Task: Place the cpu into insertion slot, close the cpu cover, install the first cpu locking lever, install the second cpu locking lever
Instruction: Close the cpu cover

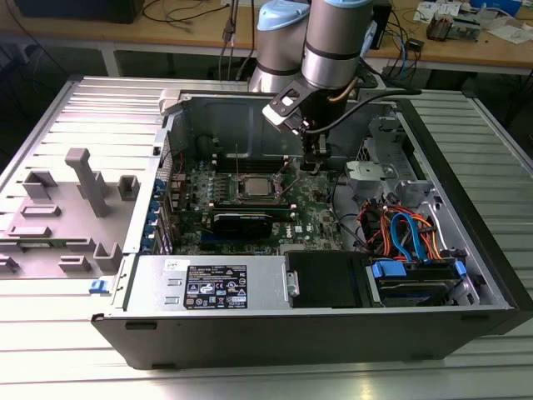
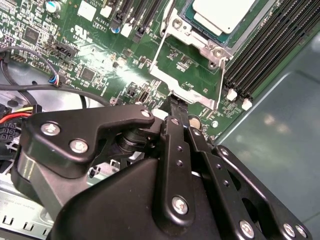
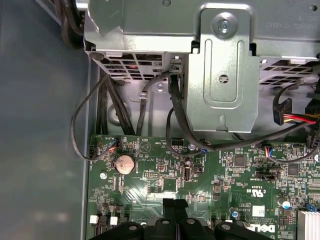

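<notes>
The cpu sat in its socket mid-motherboard, with the cpu cover still raised off it. My gripper, fingers together, touched the cover's tongue. I judged the locking lever still unhooked, and latching it called for a fine sideways press.

You have a ribbed silver-grey metal tabletop spreading well out from the gripper on both sides. Well beyond the gripper, at the back of the exterior view, you see a long pale wooden workbench carrying loose dark cables, with deep shadow under it. Even light glints along the tabletop's ribs.
</notes>
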`<state>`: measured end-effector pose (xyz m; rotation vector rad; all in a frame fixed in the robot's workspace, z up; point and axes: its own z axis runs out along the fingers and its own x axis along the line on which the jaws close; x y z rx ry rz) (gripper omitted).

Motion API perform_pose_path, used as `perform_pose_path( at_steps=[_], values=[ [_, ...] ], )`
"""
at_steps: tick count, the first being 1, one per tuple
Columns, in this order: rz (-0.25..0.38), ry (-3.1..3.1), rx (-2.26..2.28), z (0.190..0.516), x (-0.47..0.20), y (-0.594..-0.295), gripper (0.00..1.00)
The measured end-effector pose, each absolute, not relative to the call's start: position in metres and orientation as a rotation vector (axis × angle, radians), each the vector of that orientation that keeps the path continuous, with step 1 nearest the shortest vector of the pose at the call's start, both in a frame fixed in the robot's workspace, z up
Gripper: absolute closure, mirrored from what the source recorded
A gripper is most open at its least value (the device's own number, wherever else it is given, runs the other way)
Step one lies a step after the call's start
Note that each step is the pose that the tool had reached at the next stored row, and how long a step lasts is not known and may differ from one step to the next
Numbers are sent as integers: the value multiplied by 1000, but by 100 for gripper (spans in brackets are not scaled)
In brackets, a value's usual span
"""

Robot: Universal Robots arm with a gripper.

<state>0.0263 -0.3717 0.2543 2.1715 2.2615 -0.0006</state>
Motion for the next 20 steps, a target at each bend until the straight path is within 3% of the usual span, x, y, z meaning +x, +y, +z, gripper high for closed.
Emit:
perform_pose_path(
  at_steps=[20],
  values=[
    [-1,2262,2171,254,17,-372,89]
  ],
)
